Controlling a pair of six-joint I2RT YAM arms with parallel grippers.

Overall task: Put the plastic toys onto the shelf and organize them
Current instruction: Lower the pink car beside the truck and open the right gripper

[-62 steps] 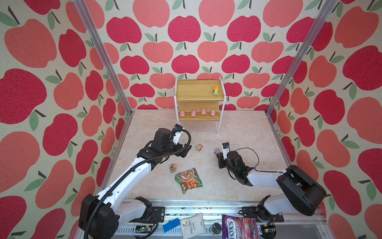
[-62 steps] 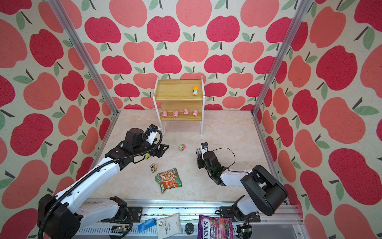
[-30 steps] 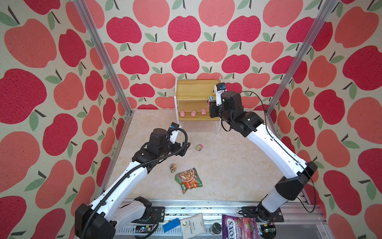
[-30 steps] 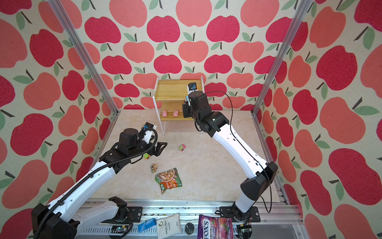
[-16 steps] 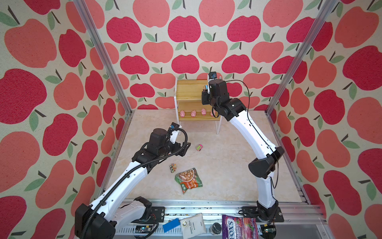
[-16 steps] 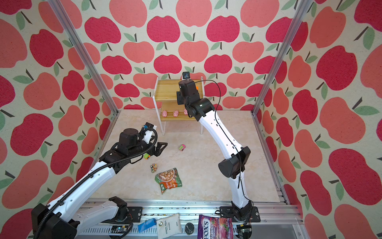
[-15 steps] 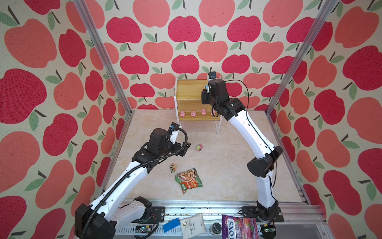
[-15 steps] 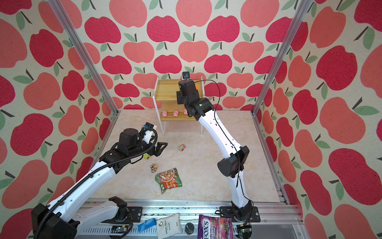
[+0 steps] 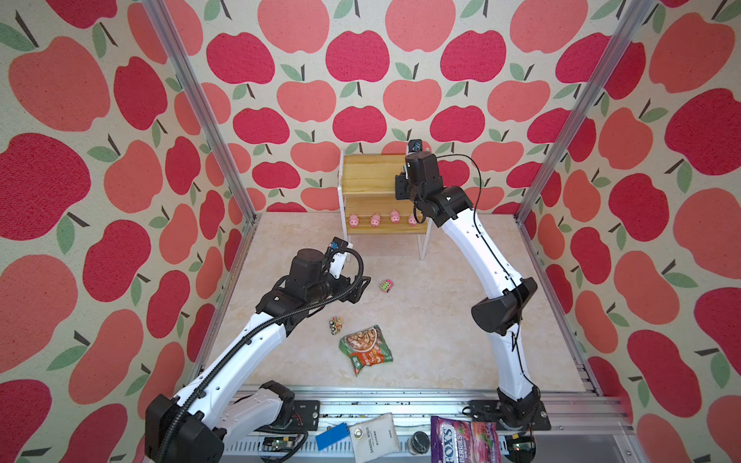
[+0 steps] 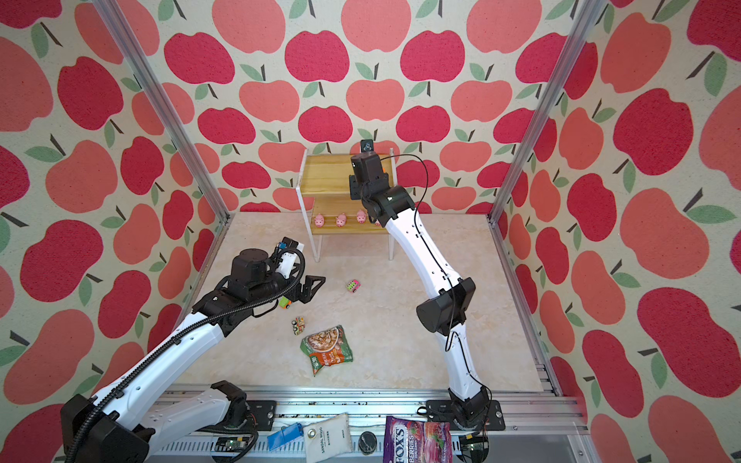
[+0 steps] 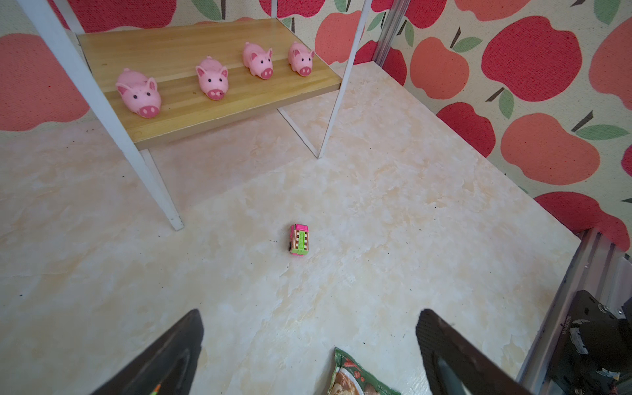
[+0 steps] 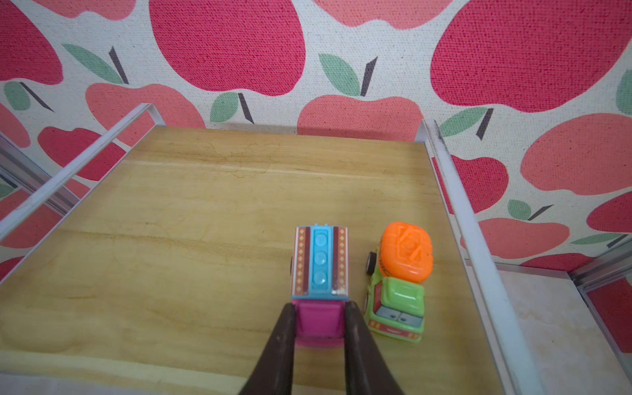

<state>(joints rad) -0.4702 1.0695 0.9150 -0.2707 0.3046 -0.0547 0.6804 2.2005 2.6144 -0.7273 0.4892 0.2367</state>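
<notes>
Right wrist view: the right tool (image 12: 318, 309) is clamped on the pink cab of a pink-and-blue truck (image 12: 320, 261) on the top board of the shelf (image 12: 191, 212), its long axis running straight ahead to 12 o'clock; a green-and-orange truck (image 12: 398, 284) sits parallel, just beside at 3 o'clock. Meanwhile the left tool (image 11: 310, 316) gapes empty over the desk (image 11: 376, 205).

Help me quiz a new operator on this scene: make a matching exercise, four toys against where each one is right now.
Toys:
1. pink pigs
2. blue-topped pink truck
3. orange-and-green truck
4. pink-and-green truck

Places:
A. on the table
B. standing free on the upper shelf board
C. held by the right gripper
D. in a row on the lower shelf board

Pairs: 1-D, 2-C, 3-B, 4-A
</notes>
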